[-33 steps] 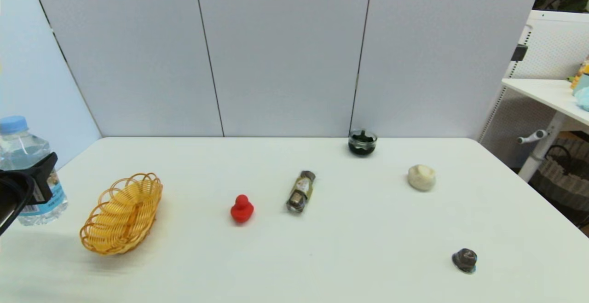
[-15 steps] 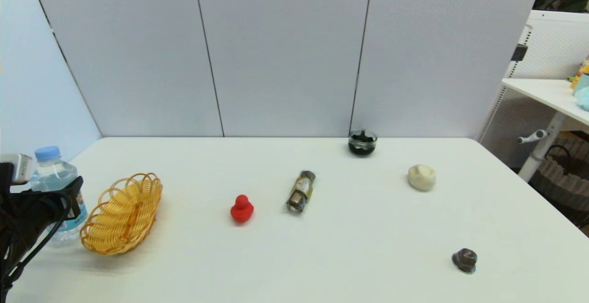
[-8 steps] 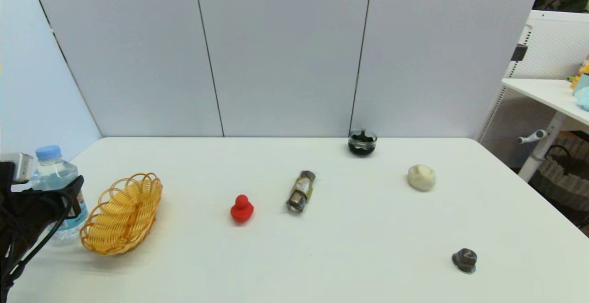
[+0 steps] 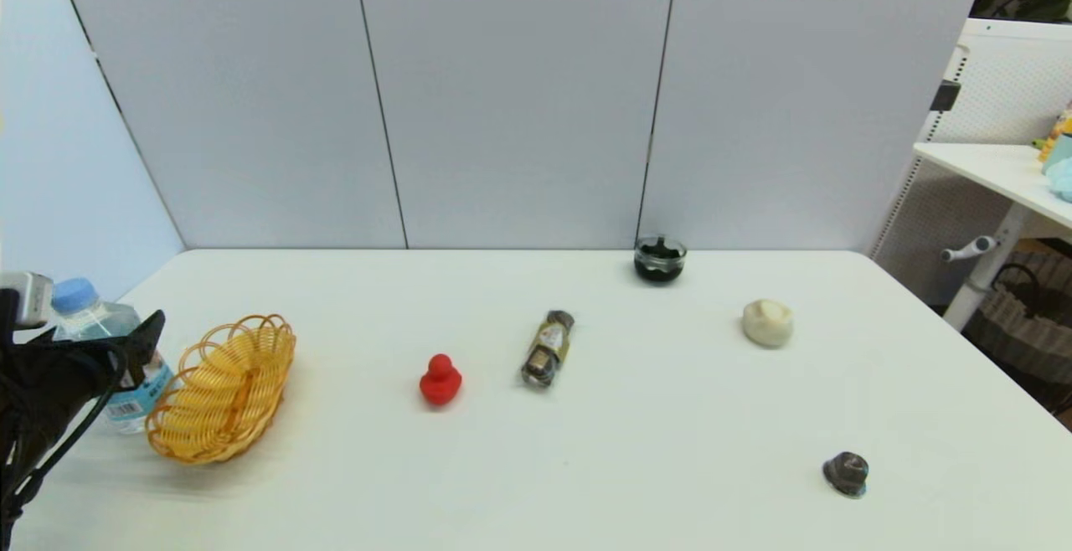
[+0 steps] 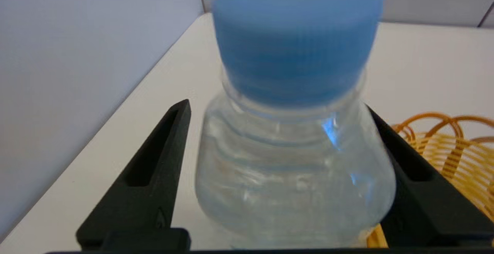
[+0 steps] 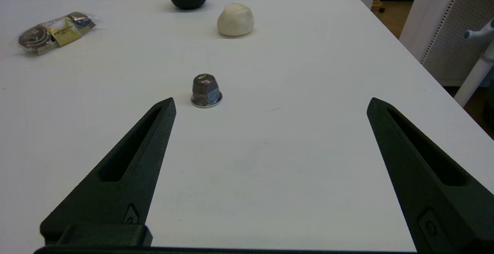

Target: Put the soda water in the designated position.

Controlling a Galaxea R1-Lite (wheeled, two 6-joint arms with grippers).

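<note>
at about nine o'clock on the white table [image 4: 586,450], the left gripper [image 4: 100,350] reached in from the left edge, its two black fingers [image 5: 150,176] spread about a bottle's width apart on either side of the soda water [image 4: 126,367]; whether they pressed on it could not be told. compared with half a second earlier, the bottle's blue cap [image 4: 74,294] sat lower and more to the left, the body leaned with its base toward three o'clock, and the label now lay just beside the rim of the orange wicker basket [image 4: 222,388], perhaps touching it. the gripper had shifted slightly toward three o'clock with it. nothing else had changed place: the red rubber duck [image 4: 440,380] near the centre, the small brown wrapped snack packet lying flat at its two o'clock, the dark glass jar [image 4: 660,259] at twelve o'clock, the cream lump [image 4: 767,322] and the metallic capsule [image 4: 846,473] toward four o'clock. the right gripper [image 6: 270,107] hung low over the table near that capsule, fingers spread wide, holding nothing.
</note>
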